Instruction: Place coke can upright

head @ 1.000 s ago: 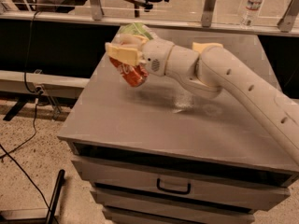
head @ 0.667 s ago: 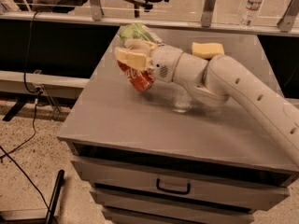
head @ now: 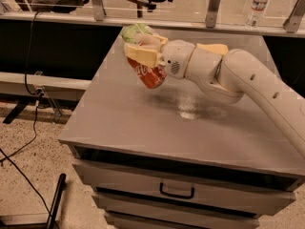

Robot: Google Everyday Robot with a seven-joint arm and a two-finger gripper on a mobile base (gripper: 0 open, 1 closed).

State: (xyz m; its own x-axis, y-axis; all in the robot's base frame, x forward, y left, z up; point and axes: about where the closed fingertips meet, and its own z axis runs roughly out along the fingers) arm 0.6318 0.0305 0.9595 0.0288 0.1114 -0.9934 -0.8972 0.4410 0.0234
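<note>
The red coke can [head: 148, 74] with white lettering is held tilted in my gripper [head: 142, 55], a little above the grey cabinet top [head: 143, 123] near its back left part. The gripper's cream fingers [head: 141, 54] are shut on the can's upper half. My white arm [head: 238, 80] reaches in from the right across the top.
A green snack bag [head: 135, 32] lies just behind the gripper at the back edge. A yellow sponge [head: 213, 48] lies behind the arm. A water bottle [head: 258, 5] stands on the far ledge. Drawers [head: 176, 191] face front; cables run over the floor at left.
The gripper with the can has shifted slightly right and toward the back, staying above the top. The sponge is now partly hidden behind the arm.
</note>
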